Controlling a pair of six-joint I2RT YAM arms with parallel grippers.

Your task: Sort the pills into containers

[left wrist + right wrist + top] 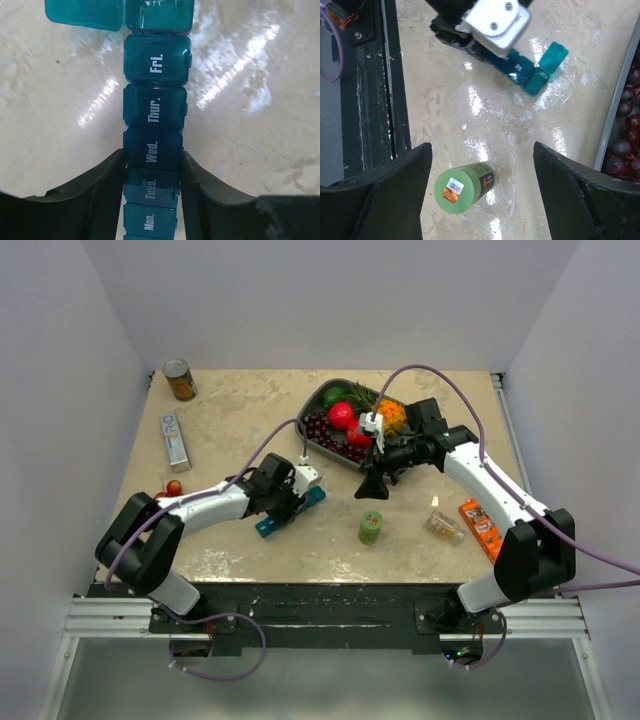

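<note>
The containers [291, 512] are a teal strip of day-labelled compartments [156, 107] lying left of the table's centre, near the front. The lid [85, 12] of the end compartment stands open; the others are closed. My left gripper [292, 502] straddles the strip, its black fingers pressed against both sides at "Wed." and "Tues.", so it is shut on it [152, 162]. My right gripper [372, 487] hangs open [482, 150] above a green capped bottle [462, 188] that stands to the right of the strip [520, 70]. No loose pills show.
A dark fruit tray [318, 396] sits at the back, behind the right arm. A small clear bottle [443, 526] and an orange packet [480, 525] lie at the right. A tin can [180, 380], a white box [175, 437] and small red fruits [172, 488] are on the left.
</note>
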